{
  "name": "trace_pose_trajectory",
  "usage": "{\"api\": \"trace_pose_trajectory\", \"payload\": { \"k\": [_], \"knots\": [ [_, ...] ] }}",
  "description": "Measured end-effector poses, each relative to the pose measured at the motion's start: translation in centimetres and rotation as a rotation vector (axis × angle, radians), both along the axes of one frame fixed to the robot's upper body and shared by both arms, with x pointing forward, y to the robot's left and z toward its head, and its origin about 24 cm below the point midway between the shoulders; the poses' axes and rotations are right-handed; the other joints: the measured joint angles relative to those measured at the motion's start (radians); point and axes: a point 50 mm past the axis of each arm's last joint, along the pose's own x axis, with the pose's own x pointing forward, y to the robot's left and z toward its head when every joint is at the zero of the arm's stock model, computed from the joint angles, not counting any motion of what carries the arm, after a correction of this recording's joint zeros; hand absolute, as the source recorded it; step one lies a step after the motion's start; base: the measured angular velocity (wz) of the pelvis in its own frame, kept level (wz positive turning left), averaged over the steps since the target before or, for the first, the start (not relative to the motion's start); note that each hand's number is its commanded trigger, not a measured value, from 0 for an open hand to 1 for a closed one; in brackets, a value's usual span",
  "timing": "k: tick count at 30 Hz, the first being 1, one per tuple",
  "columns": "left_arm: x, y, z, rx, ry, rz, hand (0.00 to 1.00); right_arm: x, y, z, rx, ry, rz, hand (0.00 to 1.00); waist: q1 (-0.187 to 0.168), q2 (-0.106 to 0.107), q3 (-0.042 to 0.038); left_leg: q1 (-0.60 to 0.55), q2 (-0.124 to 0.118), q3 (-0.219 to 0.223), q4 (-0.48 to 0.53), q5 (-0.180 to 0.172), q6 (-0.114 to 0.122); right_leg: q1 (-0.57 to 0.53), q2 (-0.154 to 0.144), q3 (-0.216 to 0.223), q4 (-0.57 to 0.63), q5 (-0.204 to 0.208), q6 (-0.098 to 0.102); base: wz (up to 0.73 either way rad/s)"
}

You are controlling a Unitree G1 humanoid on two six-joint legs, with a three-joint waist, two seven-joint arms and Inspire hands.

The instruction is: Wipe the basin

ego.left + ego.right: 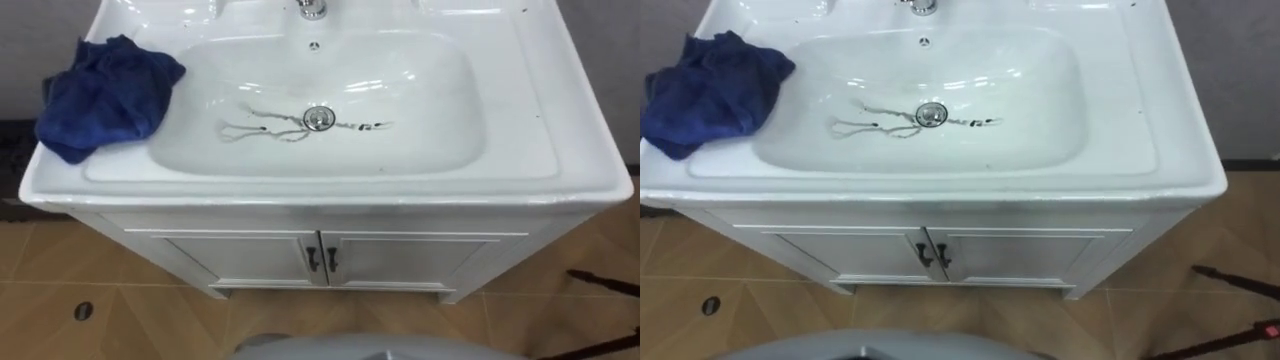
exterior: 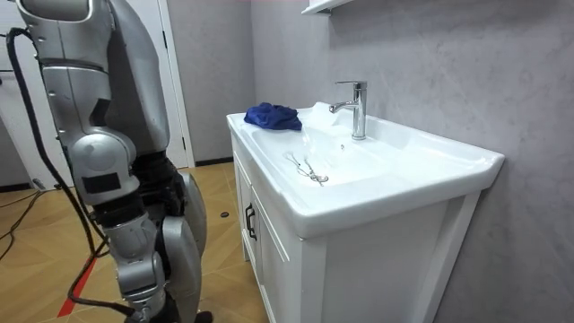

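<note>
The white cabinet lies closest, its two doors shut and a pair of small dark handles meeting at the middle seam, with tan floor tiles below it. On top sits the basin, a glossy white rectangular bowl with a wide flat rim. Its surface is not clean: thin dark scribbled lines loop across the bottom, running to both sides of the round metal drain, with a few small dark specks beside them. A small overflow hole sits on the back wall of the bowl, below the chrome faucet, which stands upright at the middle of the back rim.

A dark blue cloth lies crumpled on the rim at the robot's left, one fold reaching the edge of the bowl, well apart from the marks.

In the room view the robot stands upright on the floor before the cabinet front, at the room view's left. Whether either robot hand is released or clenched cannot be told.
</note>
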Motion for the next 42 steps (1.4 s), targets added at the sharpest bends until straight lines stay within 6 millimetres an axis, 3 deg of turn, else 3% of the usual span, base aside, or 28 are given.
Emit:
{"api": "trace_pose_trajectory", "payload": {
  "k": [3, 8, 10, 17, 19, 22, 31, 36, 42],
  "knots": [
    [1.7, 2.1, 1.6, 0.154, -0.064, 0.004, 0.00, 0.5, -0.5, 0.1, -0.020, -0.041, -0.029, 0.00, 0.003, 0.002, -0.0007, -0.012, -0.003, -0.022, 0.002, 0.004, -0.001, -0.001, -0.002, -0.031, -0.001, 0.000, 0.000, 0.19],
    [4.6, 4.7, 4.6, 0.382, -0.147, -0.042, 0.00, 1.8, -1.2, 0.4, -0.040, -0.144, -0.040, 0.00, 0.012, 0.018, -0.0045, -0.013, -0.004, -0.028, 0.001, 0.005, -0.001, -0.001, -0.002, -0.039, -0.004, 0.000, 0.000, 0.02],
    [6.3, 5.8, 6.8, 0.527, -0.219, -0.049, 0.00, 1.8, -1.2, 0.4, -0.045, -0.148, -0.054, 0.00, 0.022, 0.017, -0.0040, -0.013, -0.006, -0.029, 0.000, 0.005, -0.001, -0.001, -0.003, -0.042, -0.005, -0.001, 0.001, 0.00],
    [9.7, 8.2, 12.6, 0.817, -0.384, -0.045, 0.00, 1.8, -1.2, 0.5, -0.039, -0.179, -0.045, 0.00, 0.030, 0.019, -0.0141, -0.012, -0.009, -0.034, -0.003, 0.005, 0.000, -0.003, -0.005, -0.036, -0.013, -0.001, 0.001, -0.05],
    [11.0, 9.0, 15.2, 0.947, -0.435, -0.066, 0.00, 1.8, -1.2, 0.5, -0.039, -0.181, -0.045, 0.00, 0.027, 0.023, -0.0154, -0.010, -0.010, -0.035, -0.004, 0.005, 0.000, -0.002, -0.006, -0.036, -0.012, -0.001, 0.001, 0.00],
    [12.3, 9.2, 18.1, 1.069, -0.519, -0.116, 0.00, 1.8, -1.3, 0.5, -0.039, -0.184, -0.045, 0.00, 0.023, 0.028, -0.0145, -0.009, -0.011, -0.039, -0.004, 0.005, 0.000, 0.000, -0.006, -0.038, -0.013, -0.001, 0.001, 0.00],
    [14.0, 8.2, 22.4, 1.283, -0.609, -0.220, 0.00, 1.2, -1.3, 0.5, -0.032, -0.178, -0.047, 0.00, 0.000, 0.037, -0.0057, 0.008, -0.011, -0.038, -0.015, 0.006, 0.001, 0.002, -0.005, -0.021, -0.011, -0.001, 0.001, -0.05],
    [14.8, 7.7, 23.7, 1.313, -0.670, -0.244, 0.00, 0.9, -1.2, 0.4, -0.028, -0.163, -0.053, 0.00, -0.033, 0.036, -0.0003, 0.008, -0.011, -0.037, -0.019, 0.006, 0.001, 0.002, -0.005, -0.019, -0.013, 0.000, 0.001, 0.00],
    [15.9, 6.4, 23.7, 1.288, -0.720, -0.331, 0.00, 0.9, -1.0, 0.4, -0.002, -0.163, -0.051, 0.00, -0.064, 0.034, 0.0039, 0.010, -0.011, -0.038, -0.020, 0.006, 0.001, 0.000, -0.004, -0.007, -0.016, 0.000, 0.001, -0.05]
  ]
}}
